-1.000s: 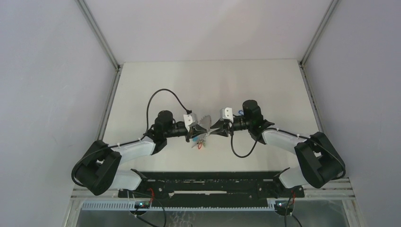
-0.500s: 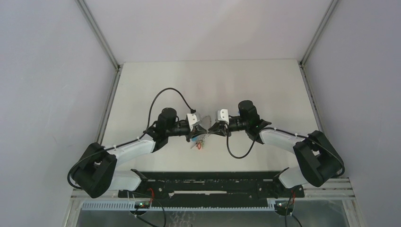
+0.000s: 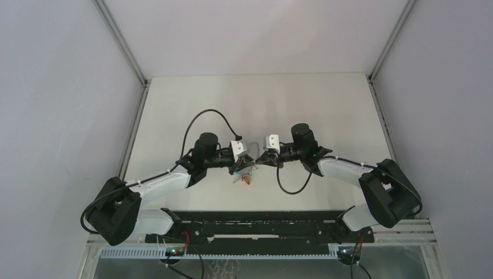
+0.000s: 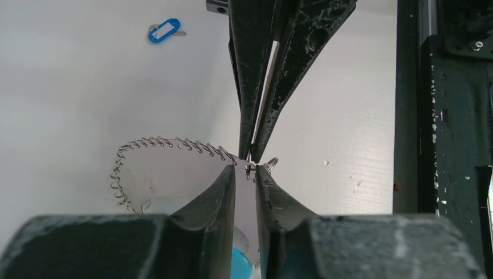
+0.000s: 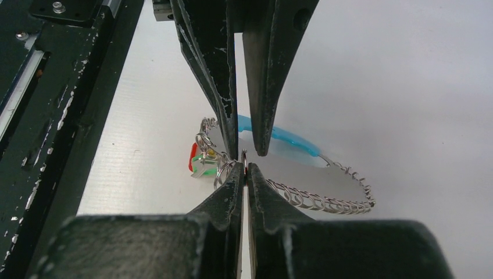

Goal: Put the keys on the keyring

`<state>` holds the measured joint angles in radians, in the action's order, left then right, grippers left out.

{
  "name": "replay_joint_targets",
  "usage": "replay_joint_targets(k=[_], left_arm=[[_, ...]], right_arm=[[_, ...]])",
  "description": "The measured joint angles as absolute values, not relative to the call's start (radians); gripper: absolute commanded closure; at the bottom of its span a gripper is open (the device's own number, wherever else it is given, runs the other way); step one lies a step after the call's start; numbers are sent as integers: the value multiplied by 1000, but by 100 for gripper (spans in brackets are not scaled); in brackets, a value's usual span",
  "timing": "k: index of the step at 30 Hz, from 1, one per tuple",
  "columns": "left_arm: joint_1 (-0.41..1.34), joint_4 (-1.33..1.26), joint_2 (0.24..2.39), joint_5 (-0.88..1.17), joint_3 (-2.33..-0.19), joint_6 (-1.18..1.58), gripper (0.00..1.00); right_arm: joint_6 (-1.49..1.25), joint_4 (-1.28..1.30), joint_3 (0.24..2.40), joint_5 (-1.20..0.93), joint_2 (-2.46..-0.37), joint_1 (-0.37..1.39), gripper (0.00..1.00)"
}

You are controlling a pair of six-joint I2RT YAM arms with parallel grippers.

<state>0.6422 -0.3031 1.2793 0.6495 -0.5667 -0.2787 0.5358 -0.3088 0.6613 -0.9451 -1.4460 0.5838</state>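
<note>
The keyring [image 5: 325, 202] is a thin wire loop strung with small silver rings, a cyan piece [image 5: 285, 138] and green and red bits [image 5: 200, 164]. It sits under both grippers in the top view [image 3: 244, 175] and also shows in the left wrist view [image 4: 157, 142]. My left gripper [image 4: 247, 170] stands nearly shut, with a small silver ring at the narrow gap between its fingers. My right gripper [image 5: 244, 165] is shut on a small silver ring of the keyring, tip to tip with the left gripper [image 3: 249, 160]. The blue-headed key [image 4: 164, 30] lies loose on the table beyond them.
The black rail of the arm bases [image 3: 256, 224] runs along the near edge, close behind the grippers. Grey walls [image 3: 58, 116] enclose the white table [image 3: 256, 104] on the left, right and far sides.
My right gripper has shut, and my left gripper has opened slightly. Their tips still meet over the keyring.
</note>
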Motion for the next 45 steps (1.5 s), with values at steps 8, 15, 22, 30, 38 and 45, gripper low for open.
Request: replay_joint_targets(k=[8,15,22,30,38,45], left_arm=[[638,-334,1274,640,-567,-281,68],[613,-376,1273,655,-556,-280,70],[607,-408,1273,689,-550,-273,75],[601,-421,1274,710,-550,-272,75],[595,-440,1277,734,-550,-270,75],[584,-446,1284,745,-544,-263,74]], right_arm=[[503,-358,661,-970,-1450,569,100],[467,-425,643,-1002,-1450,556,100],[448,-459,642,-1022,-1458,551,100],[422,-504,638,-1039,-1471,543,100],[399,-548,619,-1055,-1473,536,100],[384,-567,612,-1057,-1473,530,100]])
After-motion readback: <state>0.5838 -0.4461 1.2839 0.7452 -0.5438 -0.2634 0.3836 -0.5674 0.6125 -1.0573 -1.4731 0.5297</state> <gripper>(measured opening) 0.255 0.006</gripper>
